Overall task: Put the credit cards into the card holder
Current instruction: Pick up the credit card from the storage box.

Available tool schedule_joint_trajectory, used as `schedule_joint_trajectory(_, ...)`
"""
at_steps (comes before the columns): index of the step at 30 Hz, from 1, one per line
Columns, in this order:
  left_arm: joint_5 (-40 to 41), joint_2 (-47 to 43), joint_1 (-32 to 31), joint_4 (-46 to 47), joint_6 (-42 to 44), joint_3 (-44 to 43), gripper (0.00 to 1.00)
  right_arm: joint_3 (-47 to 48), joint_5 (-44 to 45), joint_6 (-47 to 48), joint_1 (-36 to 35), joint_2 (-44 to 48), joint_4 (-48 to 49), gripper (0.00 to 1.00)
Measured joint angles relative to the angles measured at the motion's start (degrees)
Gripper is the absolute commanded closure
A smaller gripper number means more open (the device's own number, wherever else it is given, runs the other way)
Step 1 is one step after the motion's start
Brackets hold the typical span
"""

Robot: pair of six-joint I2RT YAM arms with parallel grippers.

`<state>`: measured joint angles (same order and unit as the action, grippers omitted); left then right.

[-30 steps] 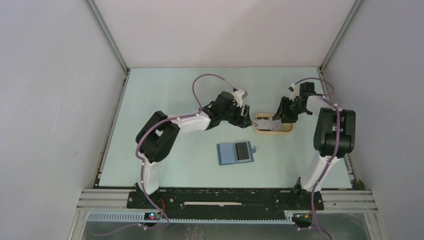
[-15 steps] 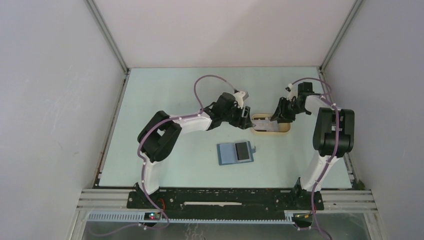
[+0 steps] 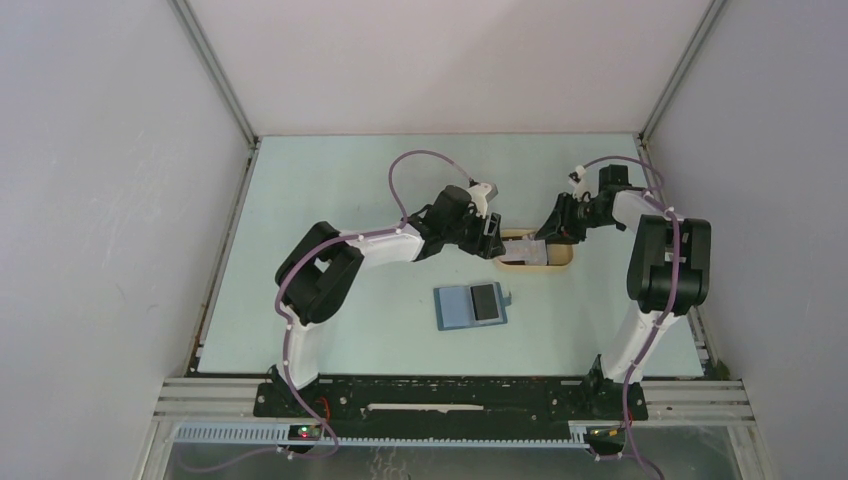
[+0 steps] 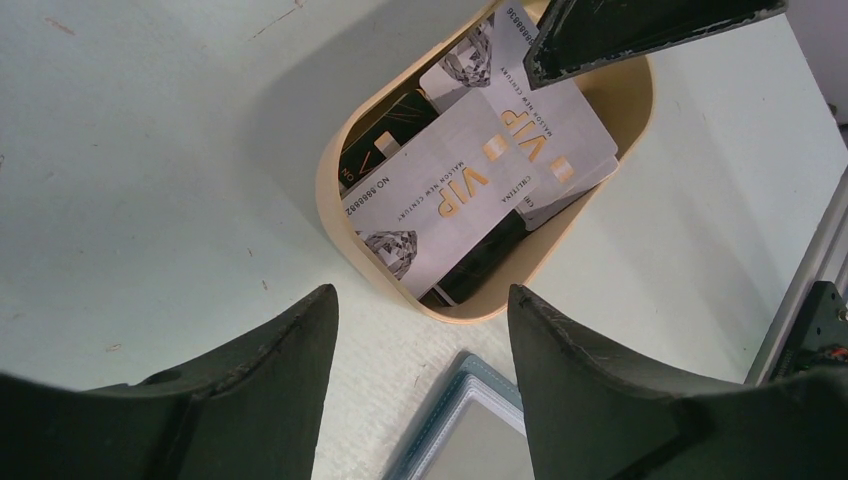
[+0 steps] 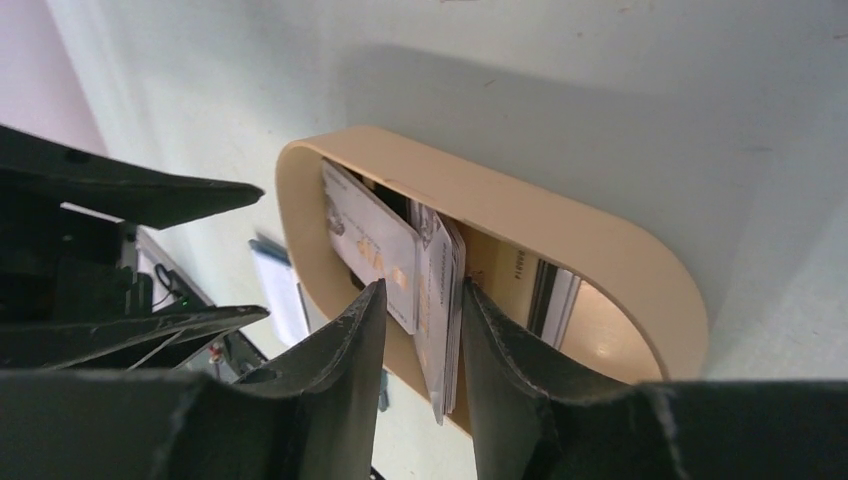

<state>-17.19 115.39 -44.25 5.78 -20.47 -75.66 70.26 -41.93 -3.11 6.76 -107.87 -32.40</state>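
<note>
From above, the left gripper [image 3: 492,236] hangs just beside the left end of a beige oval tray [image 3: 563,262] on the pale green table [image 3: 330,200]. The right gripper [image 3: 543,240] reaches down into the tray from its right side. The blue wallet [image 3: 460,308] lies open and flat on the table, nearer the arm bases than the tray and apart from it, with a dark rectangle on its right half.

In the left wrist view, this gripper's two fingers [image 4: 260,385] are spread wide and hold nothing. They hover over the table at the tray's near rim. The silver cards [image 4: 470,180], printed "VIP", lie fanned and overlapping in the tray over some dark ones. A dark finger of the other gripper comes in at the top. A corner of the wallet shows at the bottom edge.

In the right wrist view, this gripper's fingers [image 5: 510,380] stand close together inside the tray, on either side of a small bundle of cards on edge. One more card leans against the bundle on the left.
</note>
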Motion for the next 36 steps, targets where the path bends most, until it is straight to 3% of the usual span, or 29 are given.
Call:
schedule_joint_trajectory(13,-0.07,0.02,0.0,0.0,0.0,0.0,0.33,0.11,-8.76,-0.02,0.66,-0.85,-0.42,0.53)
schedule_joint_trajectory(27,-0.79,0.46,0.0,-0.2,0.0,-0.33,0.34,0.33,-10.54,-0.07,0.55,-4.46,-1.03,0.48)
schedule_joint_trajectory(36,-1.07,0.68,0.0,-0.42,0.0,-0.76,0.34,0.33,-10.49,-0.07,-0.39,-5.4,-1.05,0.5)
